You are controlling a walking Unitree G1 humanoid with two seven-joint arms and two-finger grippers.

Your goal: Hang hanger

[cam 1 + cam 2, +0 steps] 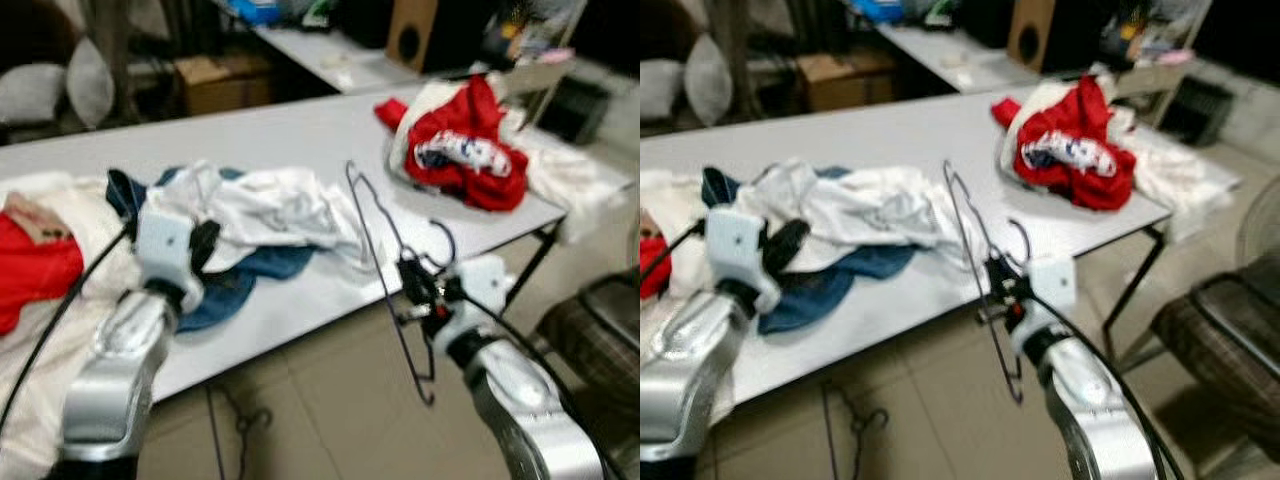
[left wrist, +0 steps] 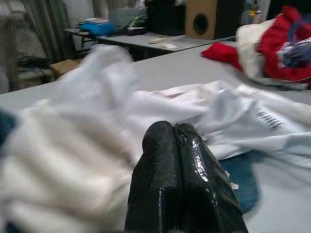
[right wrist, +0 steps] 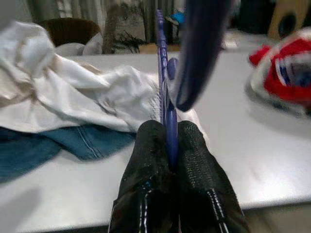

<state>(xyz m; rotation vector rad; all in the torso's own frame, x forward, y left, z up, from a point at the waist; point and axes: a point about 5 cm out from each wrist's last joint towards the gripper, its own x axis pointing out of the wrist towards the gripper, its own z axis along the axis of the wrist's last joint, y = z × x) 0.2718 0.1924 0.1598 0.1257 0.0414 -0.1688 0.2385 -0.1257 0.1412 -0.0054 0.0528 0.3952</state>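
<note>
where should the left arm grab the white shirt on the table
Judging by its pose, grip the raised bunched fold of the white shirt nearest the left gripper, coming from the table's near edge. That ridge stands off the flat surface, clear of the hanger held by the right gripper.

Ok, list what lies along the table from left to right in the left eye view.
Red cloth → left gripper → white shirt → hanger → red and white pile.

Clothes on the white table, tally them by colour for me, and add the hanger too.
White garments: 3, white shirt, cream cloth, white cloth in red pile
Blue garments: 1, denim piece
Red garments: 2, red pile, red cloth
Hangers: 1, wire hanger in right gripper
Total: 7
</note>
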